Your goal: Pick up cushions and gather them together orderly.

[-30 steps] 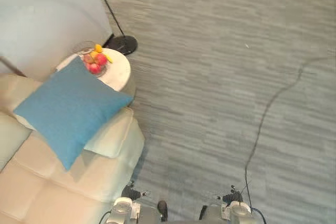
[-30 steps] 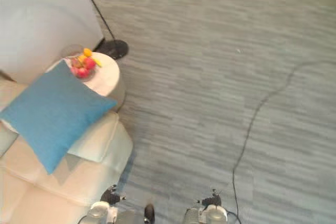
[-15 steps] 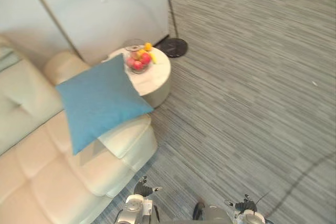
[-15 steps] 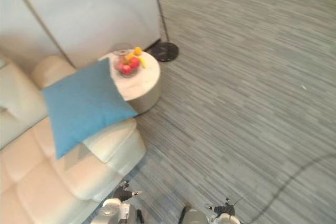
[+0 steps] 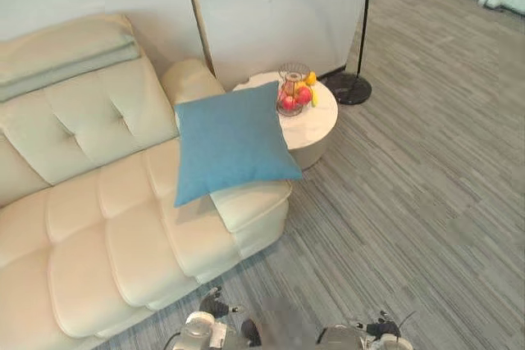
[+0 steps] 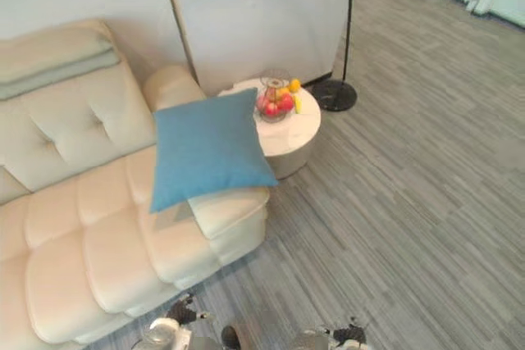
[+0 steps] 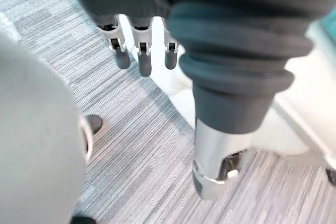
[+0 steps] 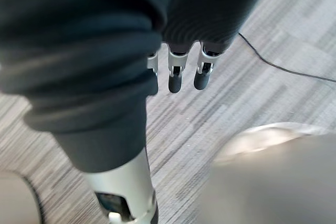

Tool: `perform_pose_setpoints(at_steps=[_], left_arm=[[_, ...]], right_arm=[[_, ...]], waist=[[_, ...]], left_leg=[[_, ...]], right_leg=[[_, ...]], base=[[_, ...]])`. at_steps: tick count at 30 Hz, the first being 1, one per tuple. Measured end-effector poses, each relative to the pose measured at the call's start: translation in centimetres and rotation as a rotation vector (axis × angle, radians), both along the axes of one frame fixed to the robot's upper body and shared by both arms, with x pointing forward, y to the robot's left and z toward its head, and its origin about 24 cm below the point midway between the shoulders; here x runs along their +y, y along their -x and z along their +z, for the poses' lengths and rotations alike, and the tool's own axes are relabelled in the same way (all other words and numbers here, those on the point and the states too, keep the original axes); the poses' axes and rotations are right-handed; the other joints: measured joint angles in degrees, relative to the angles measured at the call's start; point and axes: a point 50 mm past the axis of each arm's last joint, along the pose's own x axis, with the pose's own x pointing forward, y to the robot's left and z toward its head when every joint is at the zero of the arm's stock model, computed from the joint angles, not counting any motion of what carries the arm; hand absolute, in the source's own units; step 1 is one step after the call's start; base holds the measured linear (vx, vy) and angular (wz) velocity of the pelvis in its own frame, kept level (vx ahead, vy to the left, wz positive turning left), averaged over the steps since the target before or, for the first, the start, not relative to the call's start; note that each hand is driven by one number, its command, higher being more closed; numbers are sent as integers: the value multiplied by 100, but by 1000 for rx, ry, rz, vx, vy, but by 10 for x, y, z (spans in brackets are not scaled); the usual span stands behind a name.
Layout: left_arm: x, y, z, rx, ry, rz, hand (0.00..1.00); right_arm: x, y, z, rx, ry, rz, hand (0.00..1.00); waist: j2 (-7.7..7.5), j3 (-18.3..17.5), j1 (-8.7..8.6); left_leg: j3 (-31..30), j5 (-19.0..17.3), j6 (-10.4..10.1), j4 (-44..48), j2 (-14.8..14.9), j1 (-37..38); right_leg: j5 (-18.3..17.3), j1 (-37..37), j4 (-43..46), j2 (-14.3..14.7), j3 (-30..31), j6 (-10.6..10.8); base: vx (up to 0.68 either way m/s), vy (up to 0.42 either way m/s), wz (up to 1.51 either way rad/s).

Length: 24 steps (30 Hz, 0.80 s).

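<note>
The cream sofa point(image 5: 98, 202) carries one blue cushion point(image 5: 231, 141), propped at a tilt on its end seat just beside the round side table point(image 5: 324, 116), which holds a fruit bowl point(image 5: 294, 97). The cushion is judged soft, light and compressible; grasp it at opposite edges. The left hand point(image 7: 144, 59) and right hand point(image 8: 175, 77) hang straight-fingered and empty above the floor. Since the earlier frame the camera has swung round; the cushion itself has not shifted.

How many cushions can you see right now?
1: the blue cushion, propped on the cream sofa at its end by the round side table. More may lie outside the views.
</note>
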Motion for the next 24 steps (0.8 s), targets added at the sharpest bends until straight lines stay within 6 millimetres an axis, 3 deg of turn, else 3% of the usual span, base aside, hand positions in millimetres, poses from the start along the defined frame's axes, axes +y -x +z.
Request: perform_pose_setpoints(at_steps=[4,5,6,8,11,13,16,18,19,22,23,24], left_arm=[[0,0,0,-1,2,11,0],[0,0,0,-3,3,12,0],[0,0,0,-2,3,12,0],[-6,-2,0,-8,19,11,0],[-13,-3,0,-12,52,54,0],[-14,-3,0,-16,60,72,0],[-18,-14,6,-80,86,98,0],[-21,-16,8,-95,100,114,0],[-22,-13,7,-84,101,115,0],[-23,-11,5,-73,106,117,0],[-23,-11,5,-75,104,116,0],[-23,-10,5,-70,103,114,0]], right_arm=[[1,-1,0,1,-2,21,0],[2,-2,0,-1,-4,23,0],[2,-1,0,0,-6,24,0],[-2,-1,1,0,1,22,0],[-3,-5,2,-14,-4,10,0],[1,0,0,-4,-15,7,0],[4,2,1,-25,-18,1,0],[0,1,2,-31,-9,-1,0],[0,1,3,-42,-9,-6,0],[-1,-2,5,-59,-6,-11,0],[-1,-2,5,-57,-7,-10,0],[0,-2,4,-55,-10,-9,0]], waist=[[41,7,-51],[50,19,-55],[17,22,-74],[193,13,-37],[254,49,-46],[191,87,-50],[106,153,33],[207,136,118],[234,107,150],[340,57,77],[362,29,109],[305,10,132]], left_leg=[[-501,92,-34,11,62,-16],[-628,124,-85,20,82,-24],[-795,125,-138,19,82,-24],[-976,192,-272,-172,233,-43],[-1152,323,-448,-347,364,42],[-1171,298,-484,-165,407,115],[-880,-220,-633,1925,643,-673],[-570,-316,-577,2749,946,-1027],[-331,-423,-442,2922,1085,-1082],[-225,-583,-353,2264,1189,-946],[-233,-464,-496,1658,1174,-854],[-176,-367,-465,1404,1031,-756]], right_leg=[[-188,-26,-1353,766,410,35],[-61,0,-2037,1032,652,-16],[405,102,-2605,1208,826,-189],[548,299,-2855,1411,751,-322],[523,372,-2828,1523,647,-361],[458,665,-2842,1537,564,-456],[205,1094,-3116,1550,581,-490],[200,1148,-3109,1643,593,-497],[174,1197,-3120,1662,616,-473],[134,1148,-3104,1680,778,-396],[94,1041,-2996,1639,879,-289],[125,987,-2996,1560,1020,-235]], base=[[141,-70,67],[149,-145,69],[157,-157,72],[173,-147,44],[167,-113,35],[126,-104,53],[44,-31,52],[-12,21,-6],[15,80,-12],[33,121,-11],[33,137,-18],[110,223,-21]])
